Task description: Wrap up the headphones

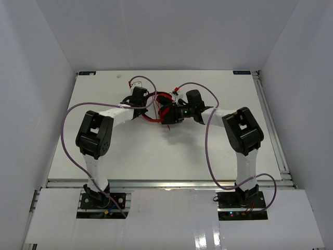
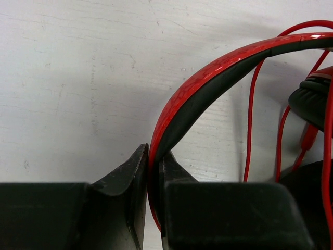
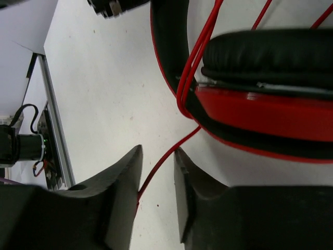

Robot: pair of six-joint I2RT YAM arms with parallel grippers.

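The headphones [image 1: 162, 99] lie at the middle far part of the white table, between my two grippers. My left gripper [image 2: 154, 156] is shut on their red-and-black headband [image 2: 208, 78], which arcs up to the right toward a black ear pad [image 2: 312, 101]. Loops of the thin red cable [image 2: 250, 114] hang across the band. My right gripper [image 3: 157, 156] stands open just below a red ear cup [image 3: 260, 112] with its black pad [image 3: 265, 52]. One strand of the cable [image 3: 179, 143] runs loose between its jaws, touching the left finger [image 3: 122, 182]. From above, the right gripper [image 1: 169, 115] sits at the headphones' near side.
Purple arm cables [image 1: 208, 135] loop over the table on both sides. A metal rail [image 3: 52, 130] runs along the table's edge, and grey walls enclose it. Part of the left arm [image 3: 112, 5] shows at the top of the right wrist view.
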